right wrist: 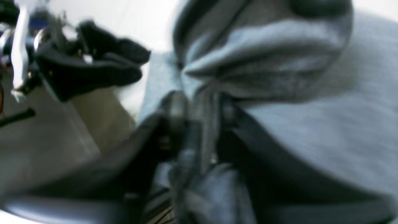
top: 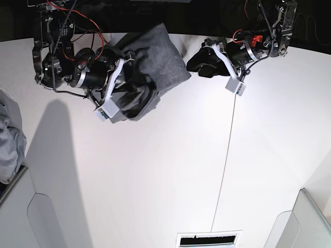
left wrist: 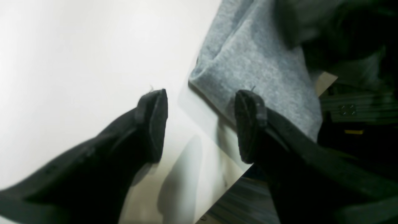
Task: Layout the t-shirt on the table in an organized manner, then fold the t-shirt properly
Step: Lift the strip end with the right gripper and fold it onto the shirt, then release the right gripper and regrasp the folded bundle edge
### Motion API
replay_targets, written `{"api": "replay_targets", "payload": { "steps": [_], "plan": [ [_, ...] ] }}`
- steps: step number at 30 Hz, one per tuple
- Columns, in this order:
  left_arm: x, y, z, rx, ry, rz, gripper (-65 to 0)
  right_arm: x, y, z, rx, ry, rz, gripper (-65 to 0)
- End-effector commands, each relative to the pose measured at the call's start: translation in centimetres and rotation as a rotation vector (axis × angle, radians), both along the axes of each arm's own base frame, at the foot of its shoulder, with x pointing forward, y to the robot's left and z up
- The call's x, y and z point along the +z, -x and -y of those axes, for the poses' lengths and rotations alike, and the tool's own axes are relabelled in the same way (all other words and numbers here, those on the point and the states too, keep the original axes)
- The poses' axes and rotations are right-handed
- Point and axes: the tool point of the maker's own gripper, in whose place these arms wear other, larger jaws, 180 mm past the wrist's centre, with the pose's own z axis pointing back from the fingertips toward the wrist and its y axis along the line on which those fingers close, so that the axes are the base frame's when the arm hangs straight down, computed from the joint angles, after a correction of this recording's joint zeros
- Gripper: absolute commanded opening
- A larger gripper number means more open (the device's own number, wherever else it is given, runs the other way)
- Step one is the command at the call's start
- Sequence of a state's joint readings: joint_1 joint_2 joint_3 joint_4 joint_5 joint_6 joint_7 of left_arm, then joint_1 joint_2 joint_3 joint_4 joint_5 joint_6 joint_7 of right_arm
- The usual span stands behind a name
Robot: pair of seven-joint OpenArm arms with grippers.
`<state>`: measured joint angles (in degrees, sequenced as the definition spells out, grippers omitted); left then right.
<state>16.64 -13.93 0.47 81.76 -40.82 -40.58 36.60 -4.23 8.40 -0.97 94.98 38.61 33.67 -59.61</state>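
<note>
The table (top: 170, 170) spreads white under me. The t-shirt (top: 155, 59) hangs bunched from my right gripper (right wrist: 199, 105) — loose between its opening fingers. My left gripper (left wrist: 200, 124) gapes empty, the cloth's edge just beyond its fingertips.

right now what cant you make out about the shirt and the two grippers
- Right wrist view: motion blur smears the right gripper; how much t-shirt lies between its fingers is unclear.
- Base view: the right arm hides the t-shirt's collar and sleeves.
- Left wrist view: the left gripper is open; the frame edge crops the cloth.
</note>
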Motion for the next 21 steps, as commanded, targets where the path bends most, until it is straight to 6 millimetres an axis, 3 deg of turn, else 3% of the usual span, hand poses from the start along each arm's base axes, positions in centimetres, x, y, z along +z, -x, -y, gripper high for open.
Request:
{"api": "replay_targets", "payload": {
  "steps": [1,11,16,21],
  "plan": [
    [-0.3,0.1,-0.2,-0.012,-0.026,-0.014,-27.9,1.2,-0.8,-0.6,0.010,-0.032,0.048,-41.2],
    [0.1,-1.0,-1.4,-0.008,-0.050,0.009,-27.9,1.5,1.3,-4.8,0.136,-0.079,0.055,-41.2],
    [1.3,-2.4,-5.5,0.099,-0.040,0.018,-27.9,2.3,2.1,-6.4,0.182,-0.110,0.069,-41.2],
    [3.2,-3.6,-10.2,0.216,-0.020,0.029,-27.9,6.1,0.5,-7.5,0.172,-0.184,0.186,-41.2]
  ]
}}
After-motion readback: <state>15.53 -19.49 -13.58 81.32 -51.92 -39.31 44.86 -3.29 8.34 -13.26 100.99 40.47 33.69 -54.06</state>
